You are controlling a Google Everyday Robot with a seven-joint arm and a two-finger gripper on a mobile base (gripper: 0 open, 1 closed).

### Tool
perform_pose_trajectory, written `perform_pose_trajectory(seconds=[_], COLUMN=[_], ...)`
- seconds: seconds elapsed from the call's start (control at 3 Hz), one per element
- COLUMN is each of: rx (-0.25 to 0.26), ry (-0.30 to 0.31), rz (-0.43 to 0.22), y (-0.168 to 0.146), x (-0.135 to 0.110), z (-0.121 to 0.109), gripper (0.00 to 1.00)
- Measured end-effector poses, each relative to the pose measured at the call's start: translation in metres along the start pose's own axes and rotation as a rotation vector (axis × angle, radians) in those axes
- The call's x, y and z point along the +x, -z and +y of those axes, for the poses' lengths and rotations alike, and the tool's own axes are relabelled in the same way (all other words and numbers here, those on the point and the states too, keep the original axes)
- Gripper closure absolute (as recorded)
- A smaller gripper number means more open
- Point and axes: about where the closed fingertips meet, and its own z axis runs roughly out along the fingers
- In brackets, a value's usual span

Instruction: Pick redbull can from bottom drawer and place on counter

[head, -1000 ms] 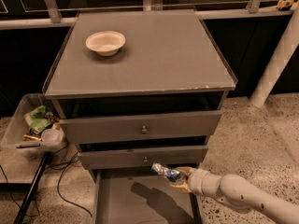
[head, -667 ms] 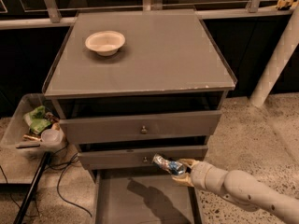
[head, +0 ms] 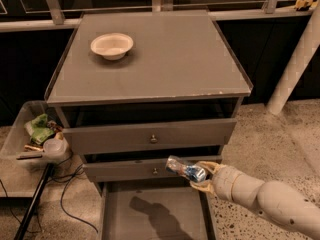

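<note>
My gripper (head: 200,177) comes in from the lower right on a cream arm and is shut on the redbull can (head: 185,168), a slim blue and silver can held tilted, almost on its side. The can hangs in front of the middle knobbed drawer, above the open bottom drawer (head: 150,211), whose flat grey floor shows the arm's shadow. The counter (head: 160,59) is the large grey cabinet top higher up, with a chipped front edge.
A white bowl (head: 112,45) sits at the counter's back left. Two knobbed drawers (head: 150,136) stand a little open. A clear bin of clutter (head: 35,136) and cables lie at the left. A white post (head: 295,64) stands at the right.
My gripper has lifted the can up, from just over the bottom drawer's back edge to the level of the middle drawer's front.
</note>
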Motion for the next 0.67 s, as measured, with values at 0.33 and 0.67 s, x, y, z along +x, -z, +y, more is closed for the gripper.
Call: perform_pose_trajectory(seconds=[0.33, 0.67], rx=[0.001, -0.013], ry=[-0.013, -0.051], rz=[-0.055, -0.133], y=[0.036, 0.066], x=[-0.019, -0.048], z=[-0.017, -0.047], gripper=[1.0, 1.0])
